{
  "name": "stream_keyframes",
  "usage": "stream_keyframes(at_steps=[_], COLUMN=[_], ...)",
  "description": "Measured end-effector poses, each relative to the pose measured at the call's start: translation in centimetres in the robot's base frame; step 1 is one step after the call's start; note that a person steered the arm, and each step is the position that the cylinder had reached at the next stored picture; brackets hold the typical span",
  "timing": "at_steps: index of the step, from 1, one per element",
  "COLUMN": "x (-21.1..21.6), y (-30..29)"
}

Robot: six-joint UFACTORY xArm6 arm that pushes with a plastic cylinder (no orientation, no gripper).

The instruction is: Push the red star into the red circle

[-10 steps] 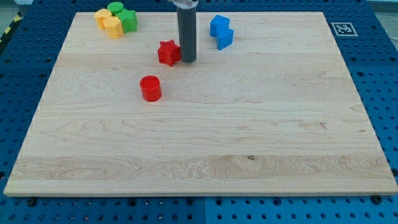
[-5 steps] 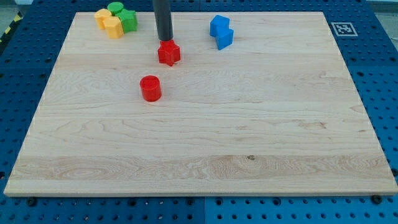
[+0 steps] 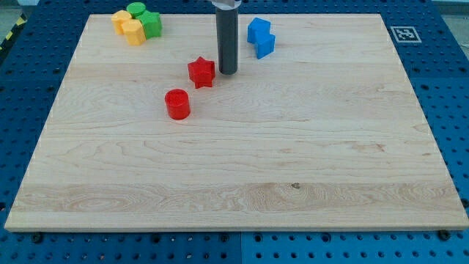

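Observation:
The red star (image 3: 201, 72) lies on the wooden board in the upper middle-left of the view. The red circle (image 3: 177, 104), a short cylinder, stands below and to the left of it, a small gap apart. My tip (image 3: 228, 72) is just to the right of the red star, close to its right side; I cannot tell if it touches.
Two blue blocks (image 3: 260, 37) sit together at the top, right of the rod. Yellow blocks (image 3: 129, 28) and green blocks (image 3: 145, 18) cluster at the board's top left corner. A printed marker (image 3: 404, 34) lies at the top right corner.
My tip moved from above the red star to its right side. The red star has shifted slightly downward, toward the red circle. The red circle has not moved.

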State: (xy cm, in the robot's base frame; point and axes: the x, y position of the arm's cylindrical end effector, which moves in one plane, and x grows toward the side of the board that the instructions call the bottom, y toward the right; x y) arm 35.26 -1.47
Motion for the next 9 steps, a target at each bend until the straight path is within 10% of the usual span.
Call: stream_keyframes(at_steps=[9], x=[-0.7], y=[-10.6])
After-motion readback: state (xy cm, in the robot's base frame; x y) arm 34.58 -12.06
